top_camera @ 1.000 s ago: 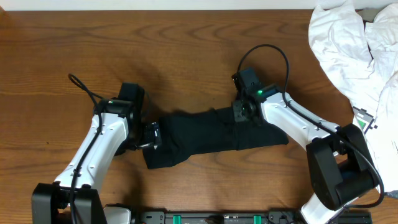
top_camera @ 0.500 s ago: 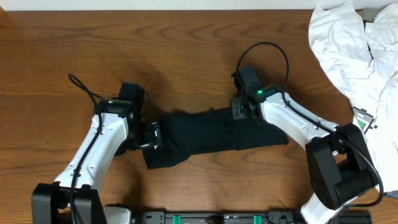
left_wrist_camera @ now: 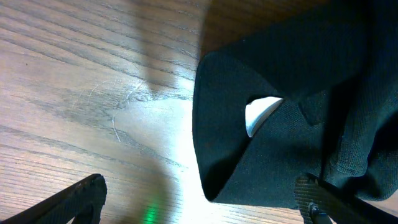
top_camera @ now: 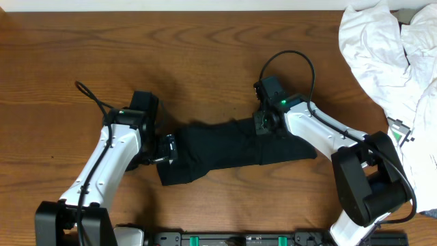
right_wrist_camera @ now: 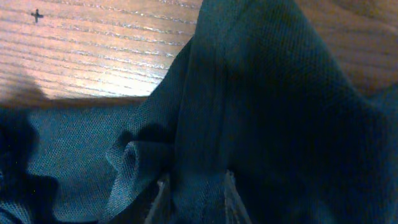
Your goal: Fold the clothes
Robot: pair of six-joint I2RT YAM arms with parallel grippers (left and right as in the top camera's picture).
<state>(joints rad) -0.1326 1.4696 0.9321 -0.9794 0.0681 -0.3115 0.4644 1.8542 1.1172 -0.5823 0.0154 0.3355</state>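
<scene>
Overhead: a brown wood table [top_camera: 68,55], black clothes [top_camera: 218,147] bunched up. The left gripper [left_wrist_camera: 199,198] is spread wide; the right gripper [right_wrist_camera: 196,190] is partly open, closing on the clothes.

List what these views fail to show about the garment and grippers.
Right gripper: fingers cut off by right wrist view's bottom edge; overhead, its own wrist covers them.
Left gripper: only finger ends show, left wrist view's bottom edge.
Black garment: lower layers hidden by its own folds, every view.
White tag: any lettering, half tucked under a fold, left wrist view.
White garments: cut by the overhead's right edge.
</scene>
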